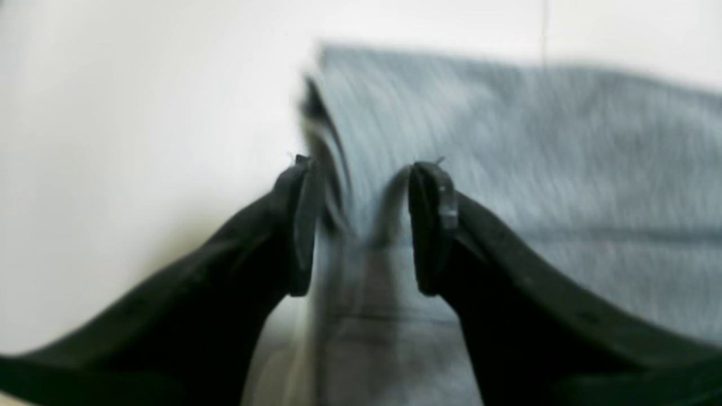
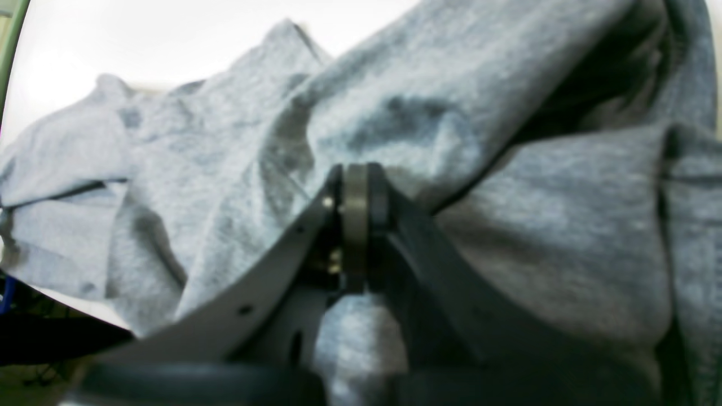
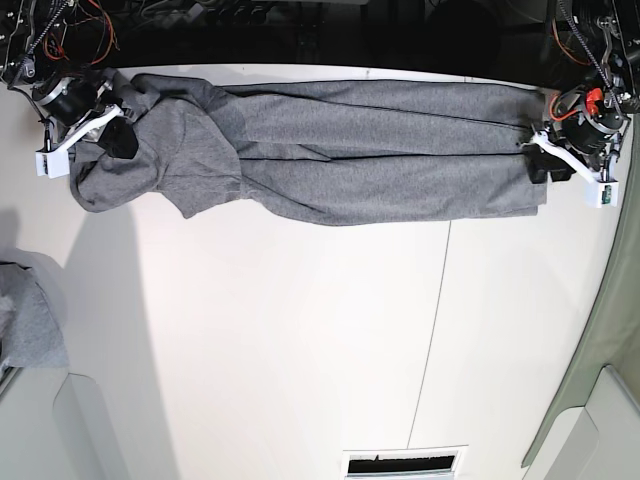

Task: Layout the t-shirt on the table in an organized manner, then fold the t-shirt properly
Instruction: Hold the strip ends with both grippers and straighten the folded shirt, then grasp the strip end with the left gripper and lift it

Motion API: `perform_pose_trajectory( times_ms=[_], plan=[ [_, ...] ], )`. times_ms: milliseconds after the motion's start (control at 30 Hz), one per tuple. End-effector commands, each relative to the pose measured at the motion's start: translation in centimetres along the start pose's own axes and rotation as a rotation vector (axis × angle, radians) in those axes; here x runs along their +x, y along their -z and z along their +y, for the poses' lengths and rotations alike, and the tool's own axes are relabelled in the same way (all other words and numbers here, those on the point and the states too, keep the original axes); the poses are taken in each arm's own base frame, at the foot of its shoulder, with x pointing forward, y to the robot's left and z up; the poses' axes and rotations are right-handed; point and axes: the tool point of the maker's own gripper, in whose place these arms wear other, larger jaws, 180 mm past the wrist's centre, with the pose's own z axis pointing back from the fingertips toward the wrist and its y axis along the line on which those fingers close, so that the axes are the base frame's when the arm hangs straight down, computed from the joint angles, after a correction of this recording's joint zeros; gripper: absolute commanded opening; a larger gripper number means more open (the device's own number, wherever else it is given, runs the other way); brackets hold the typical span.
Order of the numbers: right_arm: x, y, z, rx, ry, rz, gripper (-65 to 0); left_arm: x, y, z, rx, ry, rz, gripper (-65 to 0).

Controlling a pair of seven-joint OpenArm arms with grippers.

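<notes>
You are early in the job. The soft heather-grey knit t-shirt [image 3: 330,165] lies stretched in a long bunched band along the far edge of the wide white table [image 3: 300,340], not yet spread flat. Your right gripper [image 2: 356,225] is clamped tight on a fold at the crumpled end. Your left gripper [image 1: 361,225] has its jaws apart, straddling the shirt's edge. Flattening and every fold remain to be done.
</notes>
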Motion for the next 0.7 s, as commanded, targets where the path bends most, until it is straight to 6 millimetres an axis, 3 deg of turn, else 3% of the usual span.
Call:
perform_pose_trajectory(
  times_ms=[0, 100, 467, 667],
  plan=[
    [1.3, -0.4, 0.1, 0.011, -0.018, -0.035, -65.0, 1.2, -0.4, 0.5, 0.007, 0.003, -0.036, -35.2],
    [1.4, -0.4, 0.0, 0.01, -0.02, -0.036, -65.0, 0.4, -0.2, 1.0, 0.006, -0.034, -0.026, -31.8],
    [1.2, -0.6, -0.3, 0.004, -0.028, -0.017, -65.0, -2.9, 2.8, 1.4, -0.047, -0.225, 0.047, -31.7],
    [1.2, -0.6, -0.3, 0.004, -0.028, -0.017, -65.0, -4.6, 2.8, 1.0, -0.072, -0.159, 0.127, -31.7]
  ],
)
